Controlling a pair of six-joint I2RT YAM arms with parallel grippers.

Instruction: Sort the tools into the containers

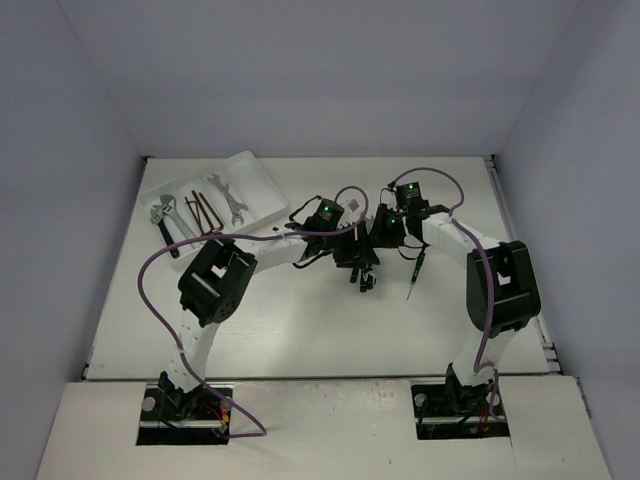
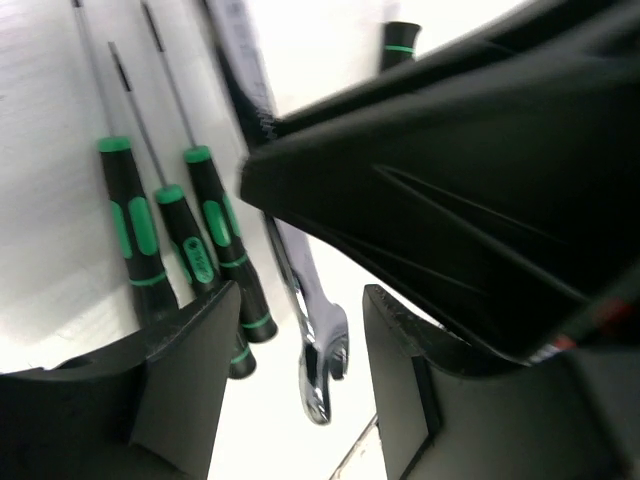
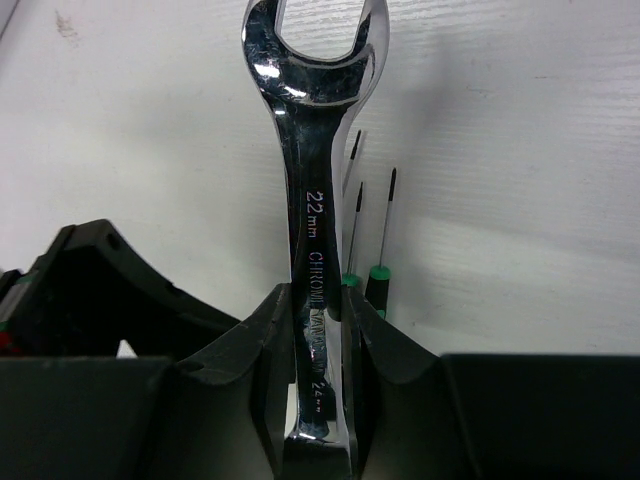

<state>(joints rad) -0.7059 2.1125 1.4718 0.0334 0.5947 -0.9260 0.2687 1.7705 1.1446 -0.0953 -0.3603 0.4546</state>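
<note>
My right gripper (image 3: 320, 295) is shut on the shaft of a silver open-end wrench (image 3: 312, 150), whose open head points away from the wrist. In the left wrist view the wrench's (image 2: 318, 350) lower end hangs between the fingers of my open left gripper (image 2: 300, 292), touching neither pad. Three black screwdrivers with green marks (image 2: 185, 235) lie side by side on the table below it. Seen from above, both grippers meet at mid-table, left (image 1: 362, 272) and right (image 1: 378, 232). The white tray (image 1: 255, 175) of containers at the back left holds wrenches and hex keys.
One more screwdriver (image 1: 415, 275) lies on the table just right of the grippers. The right arm's black body (image 2: 480, 180) fills the upper right of the left wrist view. Grey walls close the table on three sides.
</note>
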